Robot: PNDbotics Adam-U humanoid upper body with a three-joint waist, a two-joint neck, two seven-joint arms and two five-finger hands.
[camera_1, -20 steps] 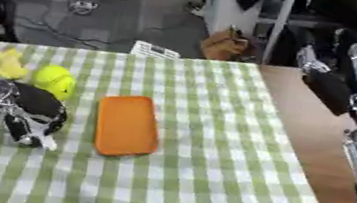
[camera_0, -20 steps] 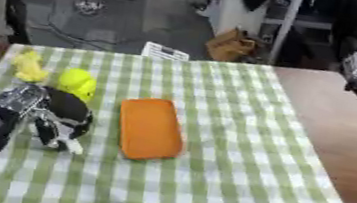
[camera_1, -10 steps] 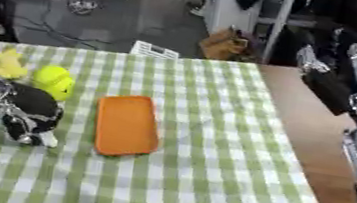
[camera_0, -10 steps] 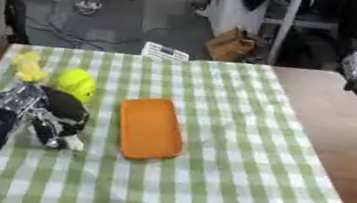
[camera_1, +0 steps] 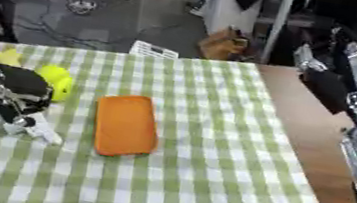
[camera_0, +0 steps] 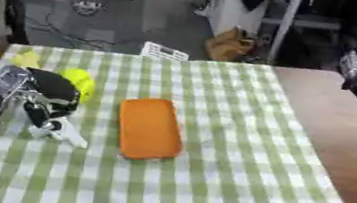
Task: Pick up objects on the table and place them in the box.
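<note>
My left hand comes in from the lower left, its black fingers curled above a white object. Just right of it a yellow-green ball lies on the green checked cloth. A small yellow thing sits further back at the left. An orange flat tray lies at the cloth's middle. Over the bare brown table at the upper right hangs my right hand, away from every object.
A small white thing with dark marks stands at the cloth's far edge. Bare brown tabletop runs along the right side. Beyond the table are the floor, a brown bag and furniture legs.
My left hand has shifted slightly up. Ball, tray and right hand stay put.
</note>
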